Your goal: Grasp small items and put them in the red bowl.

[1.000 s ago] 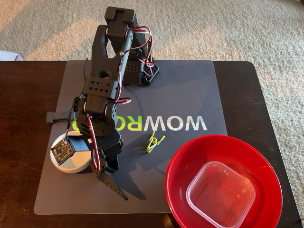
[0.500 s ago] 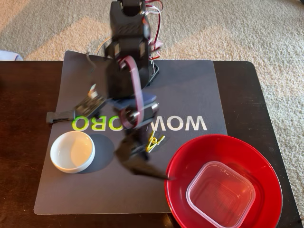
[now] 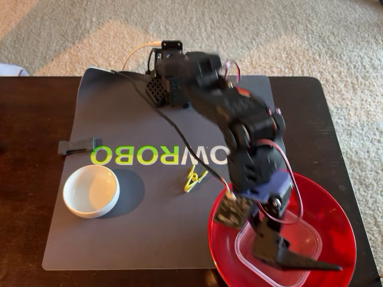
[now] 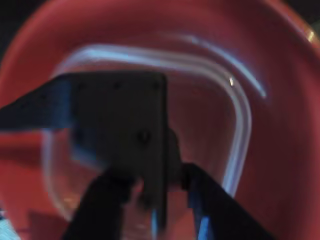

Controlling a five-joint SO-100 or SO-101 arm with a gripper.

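Note:
The red bowl [image 3: 332,221] sits at the front right of the table, with the clear square tub [image 3: 304,239] inside it. My gripper [image 3: 269,239] hangs over the tub, shut on a black pointed, gripper-shaped part [image 3: 299,260]. In the wrist view the part [image 4: 120,115] is clamped between my fingers [image 4: 100,200] above the tub [image 4: 240,125] and the bowl [image 4: 292,150]. The yellow-green clothespin [image 3: 194,179] lies on the mat left of the bowl. The small white bowl [image 3: 91,190] stands at the mat's left. A second black part [image 3: 78,145] lies at the mat's left edge.
A grey mat [image 3: 149,233] with green lettering covers the dark wooden table [image 3: 30,179]. The arm's base [image 3: 170,72] and its cables stand at the mat's far edge. Carpet lies beyond the table.

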